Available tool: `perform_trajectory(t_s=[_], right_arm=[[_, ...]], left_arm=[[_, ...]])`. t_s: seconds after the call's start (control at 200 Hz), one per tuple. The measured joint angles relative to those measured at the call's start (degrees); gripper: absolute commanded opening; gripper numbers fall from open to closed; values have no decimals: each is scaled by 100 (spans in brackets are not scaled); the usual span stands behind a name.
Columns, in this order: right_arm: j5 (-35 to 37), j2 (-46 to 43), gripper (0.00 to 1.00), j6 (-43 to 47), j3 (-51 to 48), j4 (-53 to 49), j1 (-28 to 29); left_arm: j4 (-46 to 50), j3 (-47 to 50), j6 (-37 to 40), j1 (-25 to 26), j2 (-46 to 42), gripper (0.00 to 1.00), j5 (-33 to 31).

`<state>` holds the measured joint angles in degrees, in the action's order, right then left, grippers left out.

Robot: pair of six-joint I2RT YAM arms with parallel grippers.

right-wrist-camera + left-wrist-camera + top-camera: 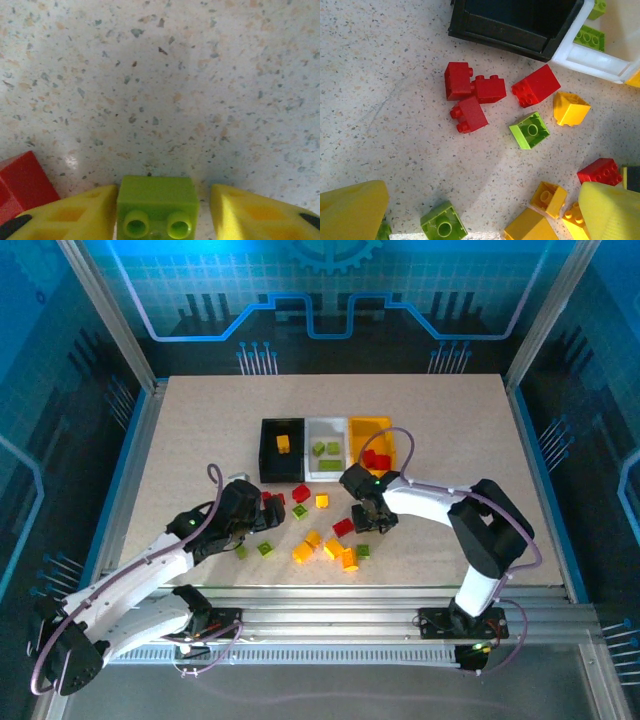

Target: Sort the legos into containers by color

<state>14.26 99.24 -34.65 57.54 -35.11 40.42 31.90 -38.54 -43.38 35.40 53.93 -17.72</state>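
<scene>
The right gripper sits low over the tabletop (200, 420), the left one higher. We see the right gripper (164, 210) parted around a green lego (157, 195), a slight gap on one side. The left gripper (485, 212) spreads wide, empty, near three red legos (487, 90) just beside the black container (520, 25); green ones lie in the white container (592, 62).
</scene>
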Motion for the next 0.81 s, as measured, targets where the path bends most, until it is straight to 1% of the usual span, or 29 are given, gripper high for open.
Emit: perform_trajectory(t_s=[0.125, 0.31, 0.39, 0.47, 0.54, 0.625, 0.64, 0.675, 0.805], right_arm=[[-116, -155, 37, 24, -175, 184, -26], [-118, -726, 32, 133, -275, -111, -229], [-127, -986, 32, 260, 11, -293, -254], [-157, -1032, 31, 391, 623, -361, -254], [-186, -837, 31, 505, 1329, -398, -251], [-184, -308, 31, 603, 2275, -293, -251], [-181, -271, 31, 608, 2326, -289, -251], [-177, 83, 31, 647, 2756, -254, -251], [-81, 1180, 31, 730, 3840, -319, -254]], left_arm=[[-2, 0, 2, -4, 0, 99, 0], [4, -28, 39, -11, 0, 99, -2], [2, -55, 42, -35, 0, 99, -2], [0, -66, 42, -48, 0, 99, -2], [2, -66, 39, -48, 0, 99, -2], [22, -72, 39, -48, 0, 99, -2], [35, -74, 42, -48, 0, 99, -2], [63, -81, 39, -48, 0, 99, -2], [133, -136, 42, -66, 0, 99, -2]])
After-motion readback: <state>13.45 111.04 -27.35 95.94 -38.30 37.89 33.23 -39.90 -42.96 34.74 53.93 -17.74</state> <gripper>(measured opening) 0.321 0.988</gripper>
